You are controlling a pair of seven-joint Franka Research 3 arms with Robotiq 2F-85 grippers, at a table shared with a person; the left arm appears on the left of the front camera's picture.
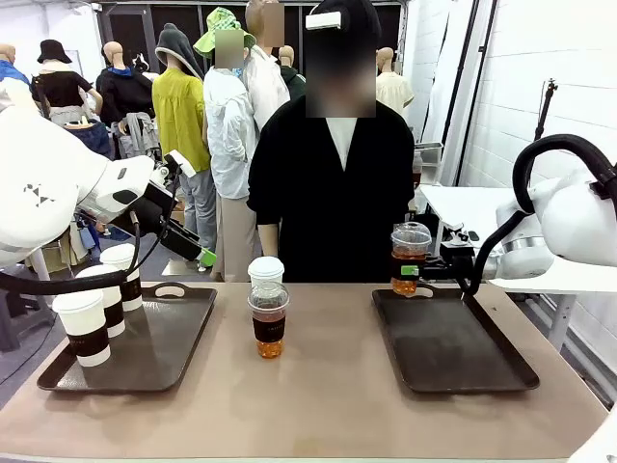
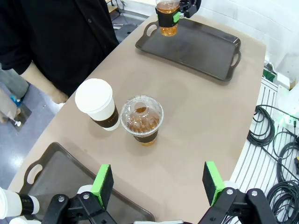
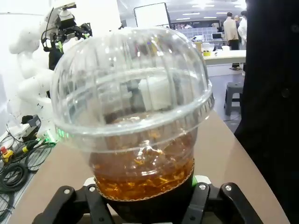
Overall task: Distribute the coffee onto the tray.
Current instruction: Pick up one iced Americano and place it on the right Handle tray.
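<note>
My right gripper (image 1: 426, 272) is shut on a clear dome-lidded cup of brown drink (image 1: 410, 256), held just above the far left corner of the empty dark tray (image 1: 453, 352). Its wrist view has that cup (image 3: 135, 116) up close between the fingers (image 3: 96, 205). Mid-table stand a second clear cup (image 1: 269, 323) and, right behind it, a white lidded paper cup (image 1: 266, 272). Three more paper cups (image 1: 82, 326) stand on the left tray (image 1: 164, 352). My left gripper (image 1: 198, 253) hangs open above that tray's far edge, and both middle cups (image 2: 142, 119) lie ahead of its pads (image 2: 103, 179).
A person in black (image 1: 333, 193) stands at the table's far edge behind the middle cups. Cables (image 2: 275, 135) lie on the floor beside the table. Tabletop with the two middle cups on it stretches between the two trays.
</note>
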